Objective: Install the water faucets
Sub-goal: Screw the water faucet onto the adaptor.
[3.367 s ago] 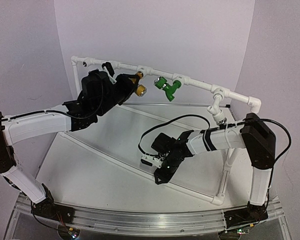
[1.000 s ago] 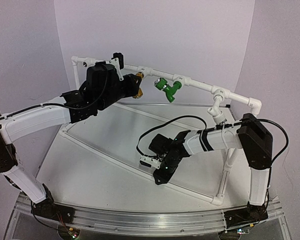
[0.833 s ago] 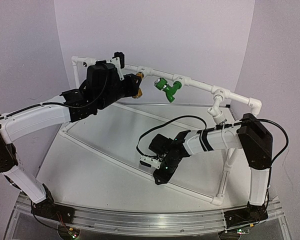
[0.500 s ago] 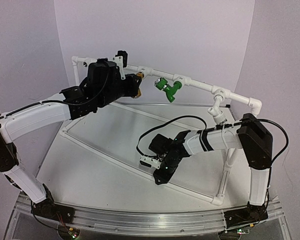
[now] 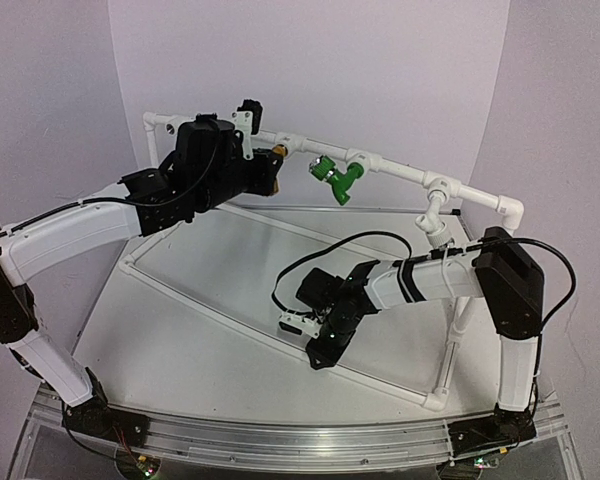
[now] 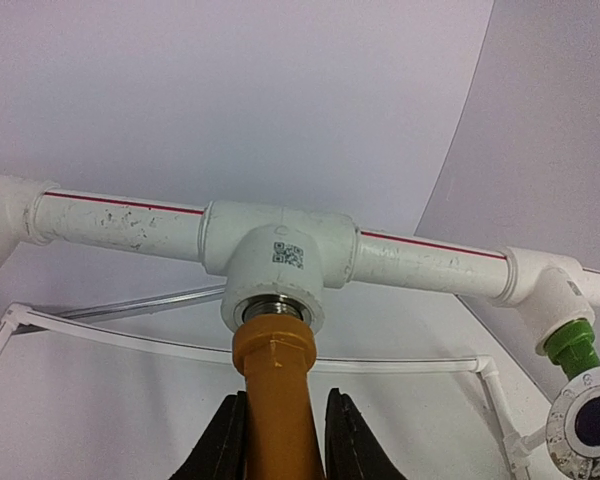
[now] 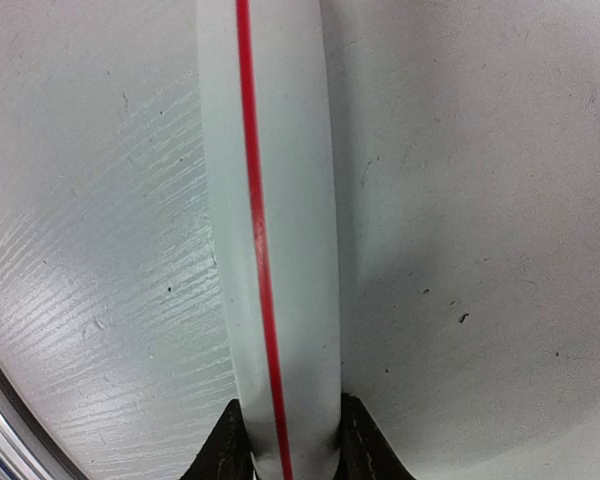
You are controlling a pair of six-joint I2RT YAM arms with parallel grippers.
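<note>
Jaws of the left gripper point(image 6: 277, 432) are closed narrow on the body of the yellow tap point(image 6: 276, 375), one finger on each side. The tap points up and away from the wrist, and its far end sits in the dark mouth of the tee point(image 6: 275, 255) on the top pipe point(image 6: 120, 220); how deep it goes cannot be told. The green tap point(image 5: 334, 177) hangs from the next fitting to the right on the same pipe. The right gripper point(image 7: 285, 440) is low over the bench point(image 5: 200, 340), its jaws pinched around the low pipe point(image 7: 270, 200), which has a red line and lies on the bench.
</note>
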